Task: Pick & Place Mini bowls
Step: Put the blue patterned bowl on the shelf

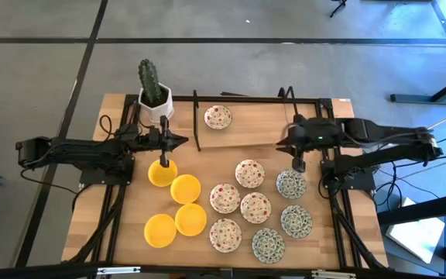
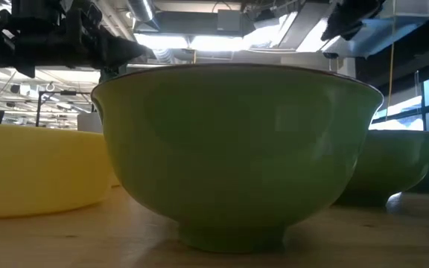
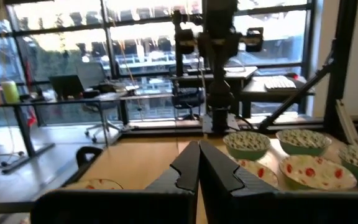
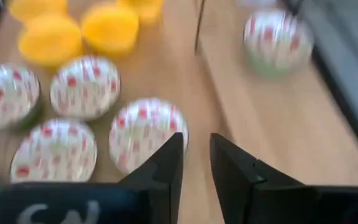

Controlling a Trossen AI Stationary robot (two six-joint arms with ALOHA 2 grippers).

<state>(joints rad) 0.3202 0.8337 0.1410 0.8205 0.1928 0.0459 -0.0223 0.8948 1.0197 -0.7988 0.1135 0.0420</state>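
- Table (image 1: 122, 225): yellow mini bowls (image 1: 185, 188) sit left of centre, patterned mini bowls (image 1: 255, 207) right; one red-speckled bowl (image 1: 217, 117) already on the tray (image 1: 262, 136).
- My right gripper (image 4: 194, 155): fingers narrowly apart, empty, over the tray's front edge; next, descend on a speckled rim.
- My left gripper (image 1: 163, 155): fingers together, apparently holding nothing, well above the table.

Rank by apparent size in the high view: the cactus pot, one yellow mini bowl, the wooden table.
1. wooden table, by far the largest.
2. cactus pot.
3. yellow mini bowl, looking smaller than the pot.
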